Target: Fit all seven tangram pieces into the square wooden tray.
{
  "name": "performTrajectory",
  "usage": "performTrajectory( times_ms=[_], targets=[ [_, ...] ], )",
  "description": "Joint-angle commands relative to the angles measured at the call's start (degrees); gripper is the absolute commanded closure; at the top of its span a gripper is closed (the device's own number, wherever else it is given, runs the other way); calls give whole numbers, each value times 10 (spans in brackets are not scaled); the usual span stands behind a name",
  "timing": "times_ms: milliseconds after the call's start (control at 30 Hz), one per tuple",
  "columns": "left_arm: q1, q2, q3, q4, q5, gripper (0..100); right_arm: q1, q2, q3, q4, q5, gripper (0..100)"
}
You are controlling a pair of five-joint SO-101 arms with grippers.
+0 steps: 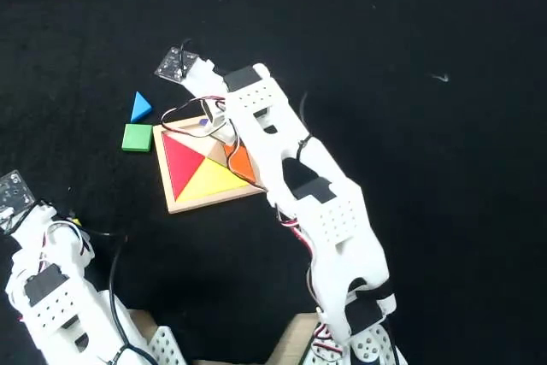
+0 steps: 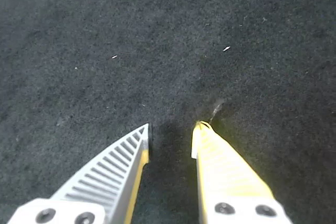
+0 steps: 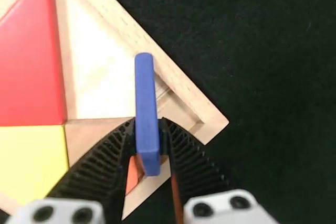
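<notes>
– Right gripper (image 1: 205,123) hangs over the far edge of the wooden tray (image 1: 162,168) in the high view. It squeezes a small blue piece (image 1: 202,122).

– What lies in the tray?

– A red triangle (image 1: 179,162), a yellow triangle (image 1: 214,182) and an orange piece (image 1: 243,162) lie flat inside. A light blue triangle (image 1: 140,107) and a green square (image 1: 137,137) sit on the black table (image 1: 427,168), just beside the tray.

– And the left wrist view?

– The left gripper (image 2: 170,129) has its fingers spread apart with nothing between them. Under it is bare black cloth. It is too far from the tray to catch anything.

– What does the right wrist view show?

– The blue piece stands up on its thin edge between the shut jaws. It is over the bare wood near a tray corner, close to the rim. The orange piece peeks out under the fingers.

– So what could go wrong?

– The blue piece probably has to lie flat. If the gripper lets go while it stands up, it may tip the wrong way. It could land on the rim or fall out onto the table. It could also flop on top of the orange piece. If the fingers go down too low, they may bump the orange piece and push it out of place. Then the gap changes shape and the blue piece will not fit.
</notes>
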Motion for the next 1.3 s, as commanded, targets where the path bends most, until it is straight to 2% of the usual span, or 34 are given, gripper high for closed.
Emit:
performTrajectory(
  times_ms=[0, 533, 733, 800, 967, 1267],
  targets=[
    [6, -7, -2, -12, -4, 855, -20, -24, -17, 7, -14, 988],
    [6, -7, -2, -12, -4, 855, -18, -24, -21, 25, -12, 978],
    [6, -7, -2, -12, -4, 855, -14, -22, -56, 62, -15, 783],
    [6, -7, -2, -12, -4, 855, -9, -22, -58, 60, -15, 754],
    [6, -7, -2, -12, -4, 855, 13, -25, -79, 58, -11, 788],
    [6, -7, -2, -13, -4, 855, 39, -25, -114, 61, -15, 788]
  ],
)
